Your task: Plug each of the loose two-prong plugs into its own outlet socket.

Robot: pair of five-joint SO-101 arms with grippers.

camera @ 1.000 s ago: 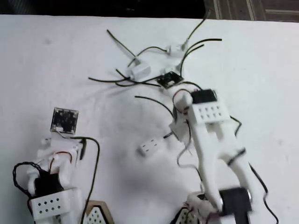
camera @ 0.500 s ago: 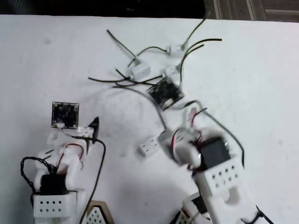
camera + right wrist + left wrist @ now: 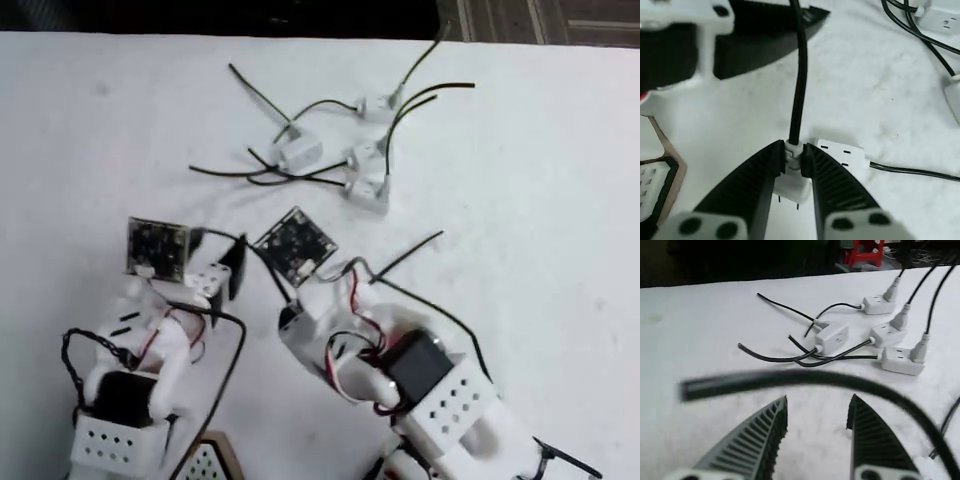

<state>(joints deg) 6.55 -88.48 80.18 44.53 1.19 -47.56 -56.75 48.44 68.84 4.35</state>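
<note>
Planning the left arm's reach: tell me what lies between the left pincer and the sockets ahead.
In the left wrist view, a black cable crosses just ahead of the open left pincer; past it, bare table runs to the sockets.

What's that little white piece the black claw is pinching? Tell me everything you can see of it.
It is a small white plug, plastic by its look, clamped between the two ribbed black fingers of the right gripper. A black cord leaves one end through a short white collar. Two thin bare prongs stick out of the opposite end. A white socket block lies just beside it, not joined to it.
</note>
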